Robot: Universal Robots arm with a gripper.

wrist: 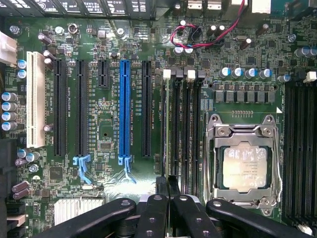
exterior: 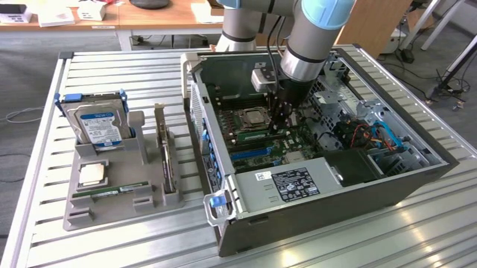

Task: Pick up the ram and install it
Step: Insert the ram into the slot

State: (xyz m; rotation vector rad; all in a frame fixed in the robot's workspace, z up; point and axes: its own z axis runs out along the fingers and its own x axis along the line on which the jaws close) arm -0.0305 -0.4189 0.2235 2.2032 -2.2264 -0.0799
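Observation:
The ram [wrist: 173, 129] stands edge-on in a memory slot on the motherboard, right beside the processor socket [wrist: 244, 166]. My gripper [wrist: 167, 191] is shut, its dark fingertips [wrist: 154, 206] pressed together over the near end of that stick. Whether they clamp it or only rest on it is hidden by the fingers themselves. In the exterior view the gripper [exterior: 280, 125] reaches straight down into the open computer case [exterior: 417, 167], with its tips at the slots next to the socket [exterior: 253, 118]. A second green stick [exterior: 111, 191] lies flat on the grey tray.
The grey tray [exterior: 82, 215] at the exterior view's left also holds a hard drive [exterior: 95, 123], a square silver chip [exterior: 91, 174] and an upright card [exterior: 162, 151]. Case walls, a power supply [exterior: 294, 181] and cables [exterior: 372, 134] surround the motherboard.

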